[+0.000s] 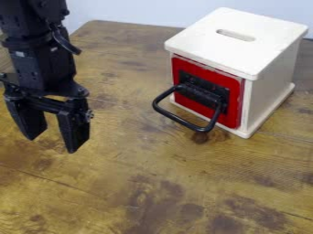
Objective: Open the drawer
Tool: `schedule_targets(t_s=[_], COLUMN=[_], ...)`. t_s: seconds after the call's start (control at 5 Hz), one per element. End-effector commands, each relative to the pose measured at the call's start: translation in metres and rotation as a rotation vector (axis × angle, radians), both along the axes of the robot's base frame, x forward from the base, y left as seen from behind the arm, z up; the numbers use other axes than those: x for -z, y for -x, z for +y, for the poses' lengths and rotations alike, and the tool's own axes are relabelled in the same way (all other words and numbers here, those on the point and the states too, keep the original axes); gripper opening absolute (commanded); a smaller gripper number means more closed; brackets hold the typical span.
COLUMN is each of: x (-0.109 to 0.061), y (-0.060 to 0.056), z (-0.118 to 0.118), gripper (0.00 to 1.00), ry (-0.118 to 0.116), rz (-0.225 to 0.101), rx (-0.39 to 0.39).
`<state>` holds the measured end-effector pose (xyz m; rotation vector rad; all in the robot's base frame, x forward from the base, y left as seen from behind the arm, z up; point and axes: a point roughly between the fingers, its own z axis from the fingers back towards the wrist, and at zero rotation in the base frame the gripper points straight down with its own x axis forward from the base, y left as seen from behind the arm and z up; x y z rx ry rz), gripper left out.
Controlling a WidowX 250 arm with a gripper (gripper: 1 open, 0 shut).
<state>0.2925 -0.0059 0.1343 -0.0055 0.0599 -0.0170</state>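
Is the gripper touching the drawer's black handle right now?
No, the open gripper hangs over bare table, well apart from the black handle of the drawer.

Glossy red drawer point(203, 91) front, pale wood box point(244, 46), worn wooden table point(146, 192).

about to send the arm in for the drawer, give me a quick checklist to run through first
1. Claw open: ok, fingers spread apart.
2. Claw empty: ok, nothing between the fingers.
3. Claw at the handle: not ok, it hangs well to the left, apart from it.
4. Handle reachable: ok, the black loop sticks out from the red drawer front.
5. Drawer shut: looks ok, front about flush with the box.
6. Path over the table: ok, nothing lies between.
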Motion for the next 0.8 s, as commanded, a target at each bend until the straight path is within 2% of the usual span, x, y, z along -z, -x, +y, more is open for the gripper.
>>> schedule_targets(t_s=[0.0,0.2,0.4,0.6], x=[0.011,0.011,0.011,0.008], y=[0.005,-0.003,-0.023,-0.049], z=[-0.007,-0.031,-0.065,-0.084], gripper=[1.00,1.00,1.00,1.00], ry=[-0.001,0.008,0.029,0.059], rz=[0.022,0.024,0.001,-0.012], rx=[-0.002,-0.145,-0.355,-0.536])
